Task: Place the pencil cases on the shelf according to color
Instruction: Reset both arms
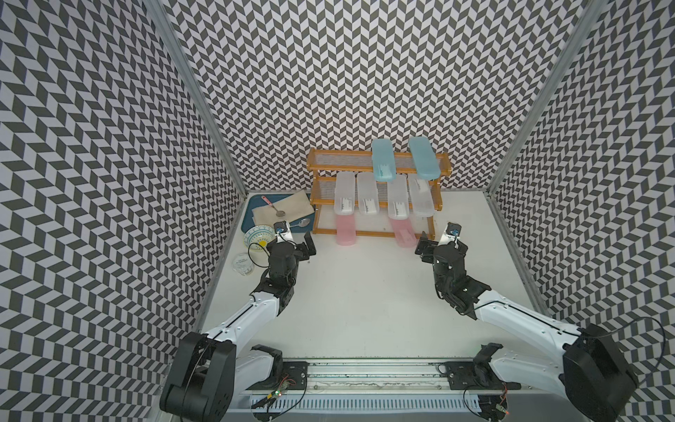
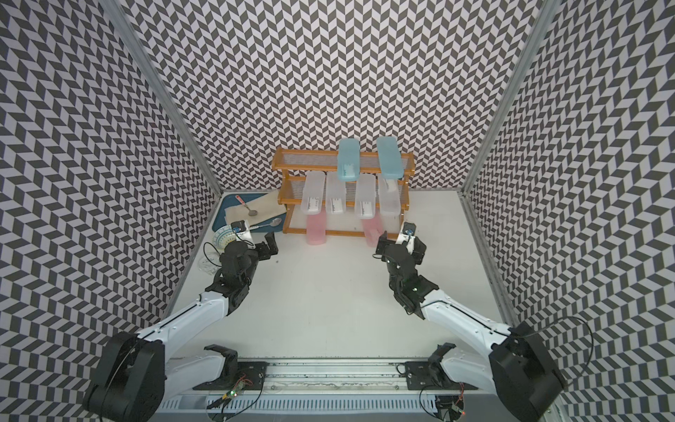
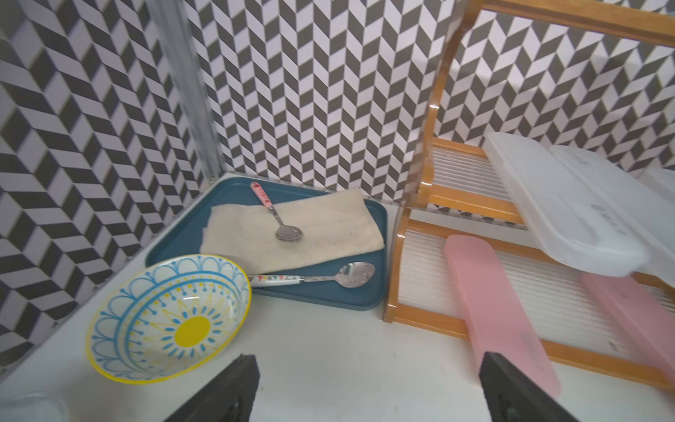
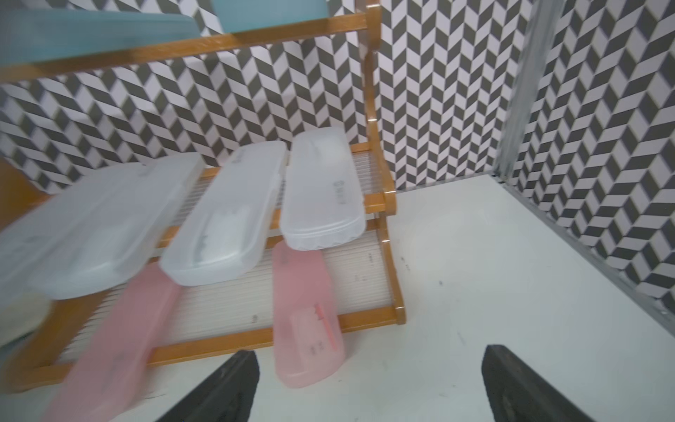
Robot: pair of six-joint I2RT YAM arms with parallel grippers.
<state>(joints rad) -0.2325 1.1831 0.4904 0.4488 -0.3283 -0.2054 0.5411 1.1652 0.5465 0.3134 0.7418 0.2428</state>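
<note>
Both arms hang low in front of the three-tiered orange-brown wooden shelf (image 1: 339,170) against the back wall; up top, two light blue translucent plastic pencil cases (image 1: 382,159) lie across the highest tier, front ends overhanging; the middle tier carries four frosted white plastic cases (image 1: 344,193) side by side, sloping forward; down on the bottom tier, a pink translucent case (image 1: 345,230) sits left and a second pink case (image 1: 403,234) sits right, both poking out over the front rail toward the white table (image 1: 365,292). The left gripper (image 3: 369,394) is spread wide with nothing between its fingers, near the pink translucent case; the right gripper (image 4: 369,391) is equally wide and empty, just beside the second pink case. Off to the left, a dark blue tray (image 3: 171,252) holds a cream cloth (image 3: 321,226) and two metal spoons (image 3: 288,232); a blue-and-yellow patterned bowl (image 3: 168,318) sits at its near corner.
</note>
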